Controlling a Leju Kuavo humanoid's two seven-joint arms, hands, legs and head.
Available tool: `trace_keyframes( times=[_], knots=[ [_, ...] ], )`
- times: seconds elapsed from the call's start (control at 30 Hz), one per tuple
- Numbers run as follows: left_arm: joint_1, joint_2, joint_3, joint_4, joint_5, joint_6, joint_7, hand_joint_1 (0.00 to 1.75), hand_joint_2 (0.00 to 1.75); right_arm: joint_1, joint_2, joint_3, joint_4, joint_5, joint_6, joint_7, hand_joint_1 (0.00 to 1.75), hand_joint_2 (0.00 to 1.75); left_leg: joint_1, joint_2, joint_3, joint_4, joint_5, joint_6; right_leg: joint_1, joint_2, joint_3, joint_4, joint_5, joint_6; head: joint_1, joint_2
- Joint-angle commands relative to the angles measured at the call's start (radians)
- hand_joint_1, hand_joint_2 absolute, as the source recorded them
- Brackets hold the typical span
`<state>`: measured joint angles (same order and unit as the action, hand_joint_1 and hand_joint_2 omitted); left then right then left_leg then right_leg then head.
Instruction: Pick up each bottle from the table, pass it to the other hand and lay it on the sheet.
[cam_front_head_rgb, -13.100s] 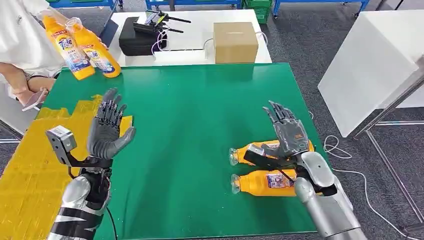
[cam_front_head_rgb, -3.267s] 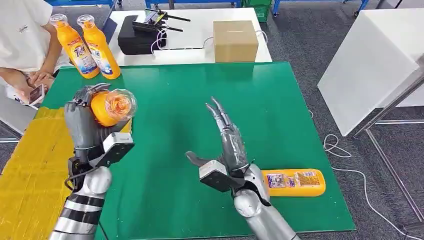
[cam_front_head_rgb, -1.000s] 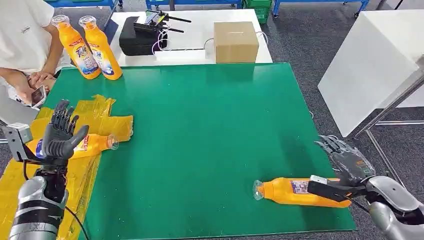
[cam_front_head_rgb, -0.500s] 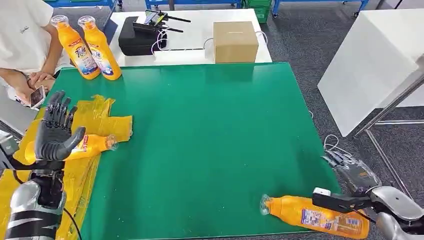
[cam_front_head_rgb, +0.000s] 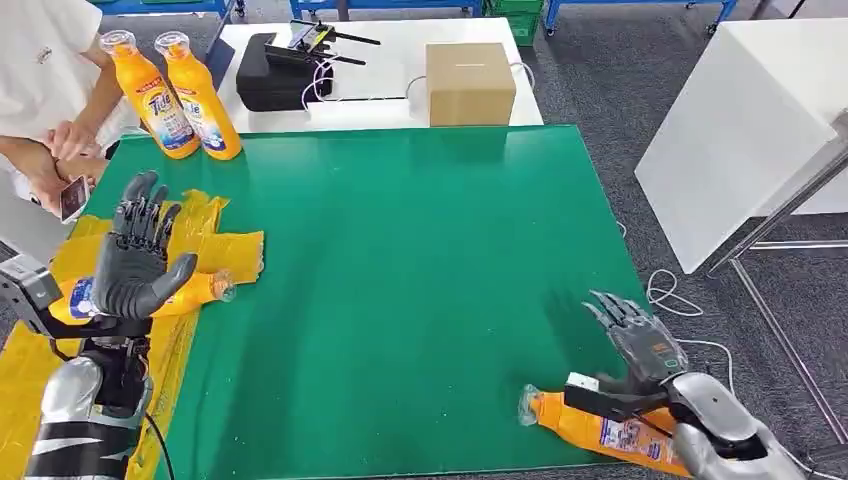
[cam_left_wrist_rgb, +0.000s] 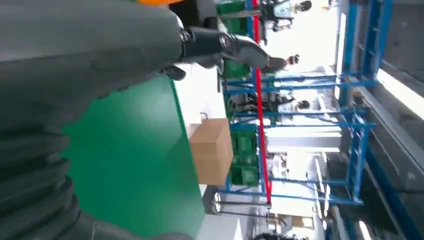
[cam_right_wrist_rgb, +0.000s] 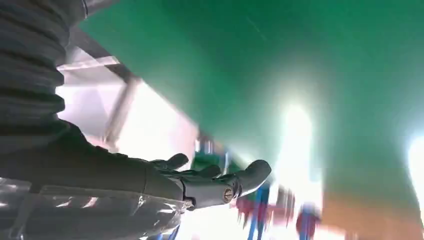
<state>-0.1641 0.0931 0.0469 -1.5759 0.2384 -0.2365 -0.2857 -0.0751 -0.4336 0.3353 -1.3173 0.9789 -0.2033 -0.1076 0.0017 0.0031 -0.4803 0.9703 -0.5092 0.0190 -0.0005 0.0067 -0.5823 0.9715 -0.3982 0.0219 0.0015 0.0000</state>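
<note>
A: Where is the bottle (cam_front_head_rgb: 610, 432) lying now?

B: It is lying on its side in the lower right of the head view, at the near edge of the green table (cam_front_head_rgb: 420, 250), cap pointing to the left. Its far end is going under the right hand's wrist.

A: How will it be handling, do you think?

B: I am judging it as a stiff plastic bottle, smooth and a little slippery, and because it is round it can roll away. If it is full, it will feel rather heavy. The best place is the wide labelled body, with fingers wrapping around, not the narrow neck.

A: And the right hand (cam_front_head_rgb: 640, 345)?

B: It is hovering just above the bottle, fingers spread, holding nothing.

A: The left hand (cam_front_head_rgb: 135, 260)?

B: It is standing raised in the left of the frame, fingers apart and empty, above the yellow sheet (cam_front_head_rgb: 60, 340). A second bottle (cam_front_head_rgb: 195, 290) is already lying on the sheet behind it. Two more bottles (cam_front_head_rgb: 175, 90) are standing upright in the upper left corner, near a person (cam_front_head_rgb: 40, 80).
</note>
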Motion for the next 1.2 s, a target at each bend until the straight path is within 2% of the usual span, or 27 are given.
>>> trace_keyframes(
  times=[0.03, 0.13, 0.37, 0.47, 0.57, 0.7, 0.73, 0.83, 0.97, 1.07, 1.2],
  knots=[
    [0.014, -0.029, -0.050, -0.009, -0.027, 0.034, 0.000, 0.00, 1.75, 0.018, 0.291, -0.062, -0.168, 0.067, -0.251, 0.002, 0.00, 1.75, 0.001, 0.001, 0.002, -0.001, -0.001, -0.002, 0.001, 0.001, 0.000, 0.000, -0.001, -0.001, 0.000, 0.000],
    [0.013, -0.028, -0.050, -0.009, -0.027, 0.034, 0.000, 0.00, 1.75, 0.020, 0.283, -0.068, -0.169, 0.065, -0.255, -0.001, 0.00, 1.75, 0.001, -0.002, 0.001, 0.000, 0.000, -0.001, 0.002, -0.002, 0.000, -0.001, -0.001, -0.001, 0.000, 0.000],
    [0.012, -0.027, -0.050, -0.008, -0.027, 0.034, 0.000, 0.00, 1.75, 0.019, 0.281, -0.070, -0.157, 0.067, -0.256, -0.003, 0.00, 1.75, 0.000, -0.002, 0.001, -0.001, 0.000, -0.001, 0.001, -0.001, 0.001, -0.001, -0.001, 0.000, 0.000, 0.000],
    [0.010, -0.035, -0.061, 0.001, -0.033, 0.042, 0.001, 0.00, 1.75, 0.046, 0.331, -0.099, -0.226, 0.081, -0.370, -0.042, 0.00, 1.75, -0.001, -0.002, 0.001, -0.001, 0.000, -0.001, 0.001, -0.002, 0.001, -0.001, -0.001, -0.001, 0.000, 0.000],
    [0.005, -0.044, -0.074, 0.014, -0.036, 0.051, 0.001, 0.00, 1.75, 0.069, 0.353, -0.109, -0.295, 0.131, -0.439, -0.027, 0.00, 1.75, 0.000, -0.003, 0.003, -0.001, -0.001, -0.002, 0.001, -0.003, 0.003, -0.001, -0.002, -0.001, 0.000, 0.000],
    [0.008, -0.053, -0.082, 0.022, -0.038, 0.060, 0.001, 0.00, 1.75, 0.091, 0.370, -0.116, -0.355, 0.143, -0.482, -0.023, 0.00, 1.75, -0.001, -0.003, 0.001, -0.001, 0.000, -0.001, 0.000, -0.003, 0.001, -0.001, -0.001, -0.001, 0.000, 0.000],
    [0.014, -0.055, -0.077, 0.021, -0.035, 0.066, 0.001, 0.00, 1.75, 0.099, 0.362, -0.102, -0.372, 0.127, -0.467, -0.029, 0.00, 1.75, -0.001, -0.003, 0.001, -0.001, 0.000, -0.001, 0.000, -0.003, 0.000, -0.001, -0.001, 0.000, 0.000, 0.000],
    [0.045, -0.049, -0.052, 0.006, -0.025, 0.073, -0.007, 0.00, 1.75, 0.113, 0.304, -0.020, -0.423, -0.039, -0.313, -0.078, 0.00, 1.75, -0.001, -0.002, 0.001, -0.001, 0.000, -0.001, -0.001, -0.001, 0.000, -0.001, -0.001, 0.000, 0.000, 0.000],
    [0.077, -0.035, -0.010, 0.003, -0.006, 0.062, -0.032, 0.00, 1.75, 0.122, 0.244, 0.028, -0.501, -0.284, -0.142, -0.203, 0.00, 1.75, -0.001, 0.000, 0.001, -0.001, -0.001, -0.001, 0.000, 0.001, 0.001, -0.001, -0.001, 0.000, 0.000, 0.000],
    [0.079, -0.031, 0.003, 0.012, 0.001, 0.056, -0.041, 0.00, 1.75, 0.136, 0.227, 0.026, -0.549, -0.389, -0.061, -0.264, 0.00, 1.75, 0.000, 0.000, 0.002, -0.001, -0.002, -0.001, 0.001, 0.000, 0.002, -0.001, -0.002, 0.000, 0.000, 0.000],
    [0.073, -0.028, 0.001, 0.022, 0.002, 0.053, -0.046, 0.00, 1.75, 0.145, 0.210, 0.019, -0.564, -0.475, 0.015, -0.288, 0.00, 1.75, -0.001, -0.002, 0.001, -0.001, 0.000, -0.001, 0.000, -0.001, 0.000, -0.001, -0.001, 0.000, 0.000, 0.000]
  ],
)
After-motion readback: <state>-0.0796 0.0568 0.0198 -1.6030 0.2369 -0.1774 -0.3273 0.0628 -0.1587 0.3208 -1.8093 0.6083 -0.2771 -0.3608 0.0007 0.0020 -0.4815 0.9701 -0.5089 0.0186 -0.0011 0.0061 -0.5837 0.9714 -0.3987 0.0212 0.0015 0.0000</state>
